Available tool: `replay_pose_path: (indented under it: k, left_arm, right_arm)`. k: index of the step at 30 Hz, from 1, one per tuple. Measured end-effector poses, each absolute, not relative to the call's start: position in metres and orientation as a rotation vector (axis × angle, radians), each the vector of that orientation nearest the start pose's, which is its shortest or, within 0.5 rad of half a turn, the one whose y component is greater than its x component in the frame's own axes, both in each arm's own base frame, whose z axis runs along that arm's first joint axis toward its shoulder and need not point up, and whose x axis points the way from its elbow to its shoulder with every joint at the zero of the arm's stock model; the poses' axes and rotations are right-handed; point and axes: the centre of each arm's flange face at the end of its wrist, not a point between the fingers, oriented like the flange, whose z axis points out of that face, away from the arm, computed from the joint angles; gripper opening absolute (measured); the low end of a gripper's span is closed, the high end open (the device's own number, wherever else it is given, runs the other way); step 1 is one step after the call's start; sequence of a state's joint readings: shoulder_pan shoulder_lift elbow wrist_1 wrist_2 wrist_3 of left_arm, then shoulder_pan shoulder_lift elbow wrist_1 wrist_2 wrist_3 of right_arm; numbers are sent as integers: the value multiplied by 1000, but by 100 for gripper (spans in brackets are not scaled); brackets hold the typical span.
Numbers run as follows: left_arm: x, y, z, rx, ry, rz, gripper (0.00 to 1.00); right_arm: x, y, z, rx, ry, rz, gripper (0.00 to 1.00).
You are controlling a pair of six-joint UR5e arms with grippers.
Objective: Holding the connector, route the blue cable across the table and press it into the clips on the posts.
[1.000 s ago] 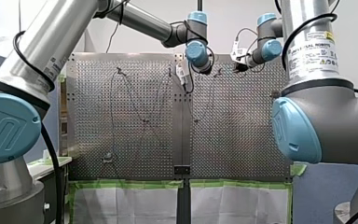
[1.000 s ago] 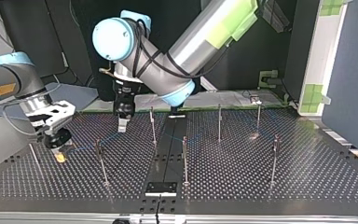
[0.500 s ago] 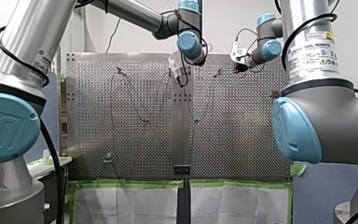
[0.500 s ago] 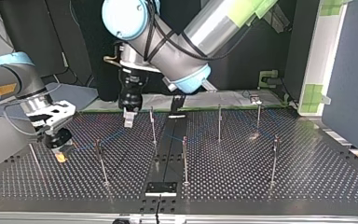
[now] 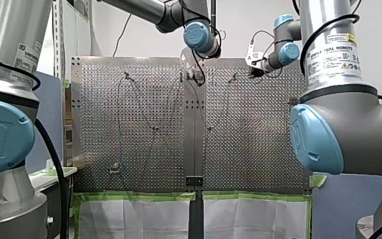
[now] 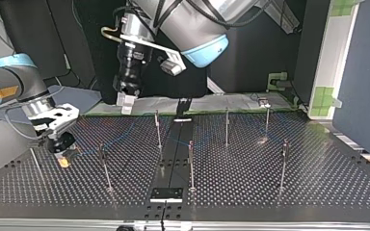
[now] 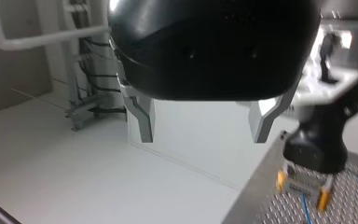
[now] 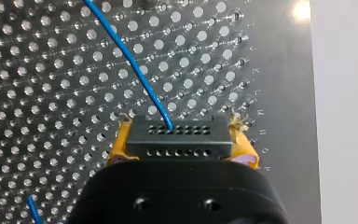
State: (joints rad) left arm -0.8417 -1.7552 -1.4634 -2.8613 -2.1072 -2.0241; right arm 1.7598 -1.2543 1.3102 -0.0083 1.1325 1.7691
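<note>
My right hand (image 8: 181,143), clamped on the connector (image 8: 177,135) low at the counter's (image 6: 270,192) left end in the top view, has the blue cable (image 8: 127,55) trailing rightward toward the posts (image 6: 158,130), while my left hand (image 7: 203,125) hangs wide open, empty, high above.

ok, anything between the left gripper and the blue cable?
Nothing visible. My left gripper hangs open and empty above the table's back edge in the top view, with only air down to the blue cable. The nearest post stands off to the side.
</note>
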Motion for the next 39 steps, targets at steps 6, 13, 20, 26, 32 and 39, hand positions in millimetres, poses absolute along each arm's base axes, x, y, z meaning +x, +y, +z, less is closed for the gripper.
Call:
replay_pose_path:
  k: [6,13,20,26,32,39]
  left_arm:
    - [294,-492,452,-224,1423,-769,98]
    - [270,-501,425,-253,1433,-840,98]
    - [277,-502,381,-288,1465,-851,98]
    - [279,-506,341,-297,1503,-867,98]
    - [274,-506,297,-309,1540,-846,98]
    - [271,-502,247,-275,1585,-777,98]
  right_arm:
    - [287,-566,441,-2265,1488,-2428,0]
    - [287,-566,440,-2265,1489,-2427,0]
    - [287,-566,440,-2265,1489,-2424,0]
    - [287,-566,439,-2265,1489,-2424,0]
    - [287,-566,439,-2265,1490,-2424,0]
    - [286,-567,438,-2265,1493,-2424,0]
